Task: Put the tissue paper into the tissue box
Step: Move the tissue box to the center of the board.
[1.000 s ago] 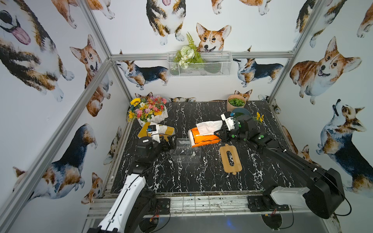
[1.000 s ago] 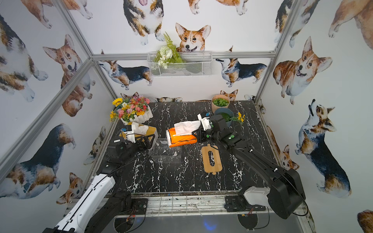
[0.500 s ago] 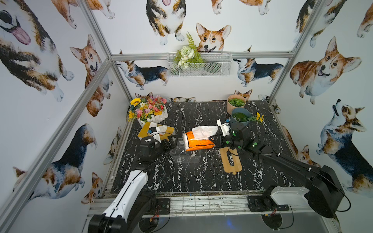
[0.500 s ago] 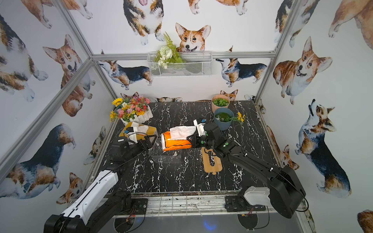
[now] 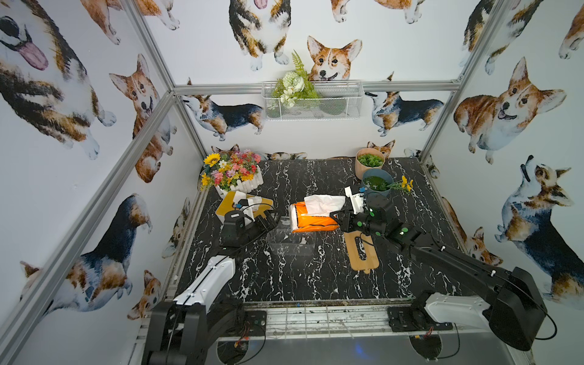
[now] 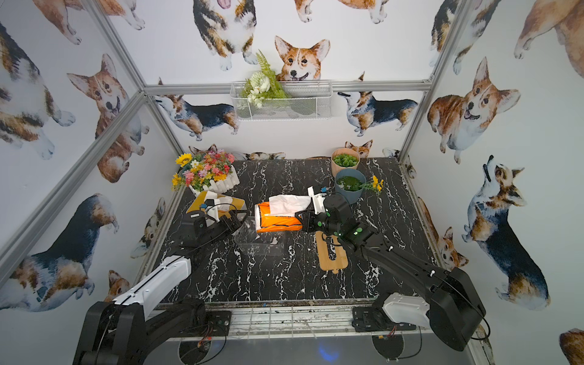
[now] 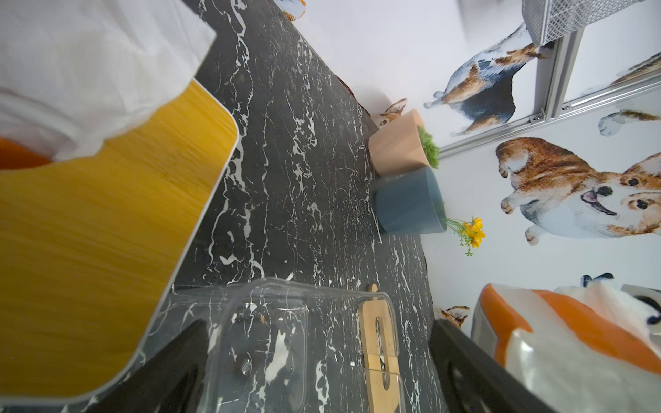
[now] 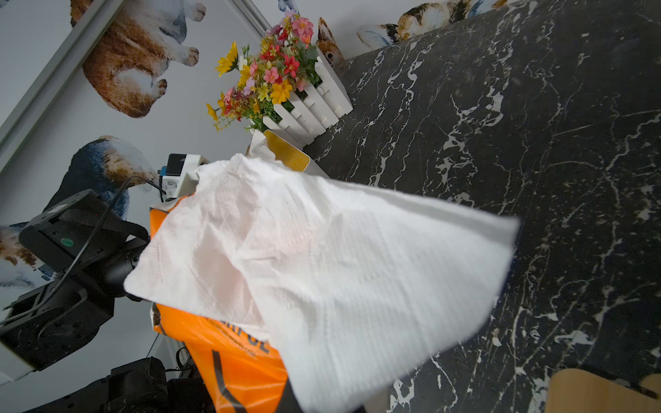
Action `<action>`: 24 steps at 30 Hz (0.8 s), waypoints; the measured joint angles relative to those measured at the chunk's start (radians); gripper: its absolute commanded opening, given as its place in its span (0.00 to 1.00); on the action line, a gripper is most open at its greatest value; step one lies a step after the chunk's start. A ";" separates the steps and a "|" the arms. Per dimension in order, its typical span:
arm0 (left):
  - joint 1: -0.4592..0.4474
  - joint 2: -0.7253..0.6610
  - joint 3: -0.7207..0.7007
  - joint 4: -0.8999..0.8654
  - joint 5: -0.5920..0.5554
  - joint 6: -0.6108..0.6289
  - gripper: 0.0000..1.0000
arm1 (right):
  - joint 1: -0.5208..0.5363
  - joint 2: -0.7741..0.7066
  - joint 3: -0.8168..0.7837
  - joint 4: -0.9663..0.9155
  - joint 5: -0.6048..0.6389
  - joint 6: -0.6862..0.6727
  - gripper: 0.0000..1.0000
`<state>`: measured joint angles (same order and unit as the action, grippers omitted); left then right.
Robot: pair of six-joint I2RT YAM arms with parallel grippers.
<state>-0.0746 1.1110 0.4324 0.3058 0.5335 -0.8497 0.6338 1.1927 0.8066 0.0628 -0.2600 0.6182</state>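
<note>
Since a second ago the right gripper [image 5: 337, 218] has carried the orange tissue pack [image 5: 311, 221] across toward the other arm, and the left gripper [image 5: 271, 221] has come forward to meet it. From where I stand, the right jaws are clamped on the near end of the pack, which sticks out ahead of them with a loose white sheet [image 5: 324, 202] flopping from its top. The left jaws stand wide apart with nothing in them. In the left wrist view the clear box [image 7: 264, 321] lies between and just ahead of them, and the pack hangs beyond one finger. I take that clear box [image 5: 290, 245] for the tissue box, its wooden lid [image 5: 361, 252] lying flat on the table behind the right jaws. The pack seems to hover over the box's far rim and is not yet inside. To do this well, I'd square the pack's long side to the box's before lowering. I'd also keep the white sheet uppermost so it isn't trapped underneath. The box looks light and likely to skid, so the open left jaws could steady its wall. The right jaws should part only once the pack is seated inside.
</note>
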 measured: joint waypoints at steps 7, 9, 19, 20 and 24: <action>-0.001 0.004 -0.043 0.072 0.023 -0.047 1.00 | 0.000 0.014 -0.018 0.013 0.000 0.013 0.00; -0.005 -0.001 -0.065 0.097 0.023 -0.071 1.00 | 0.000 0.019 -0.021 0.013 0.000 0.026 0.00; -0.093 -0.006 -0.128 0.208 0.003 -0.180 1.00 | 0.000 0.033 -0.022 0.003 0.053 0.034 0.00; -0.114 -0.013 -0.130 0.214 -0.008 -0.182 1.00 | 0.000 0.034 -0.022 0.000 0.060 0.034 0.00; -0.204 -0.045 -0.134 0.230 -0.074 -0.210 1.00 | -0.002 0.039 -0.026 -0.016 0.093 0.047 0.00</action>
<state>-0.2783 1.0664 0.2981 0.5354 0.4595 -1.0595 0.6323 1.2320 0.7811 0.0471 -0.1673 0.6651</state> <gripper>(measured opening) 0.998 0.082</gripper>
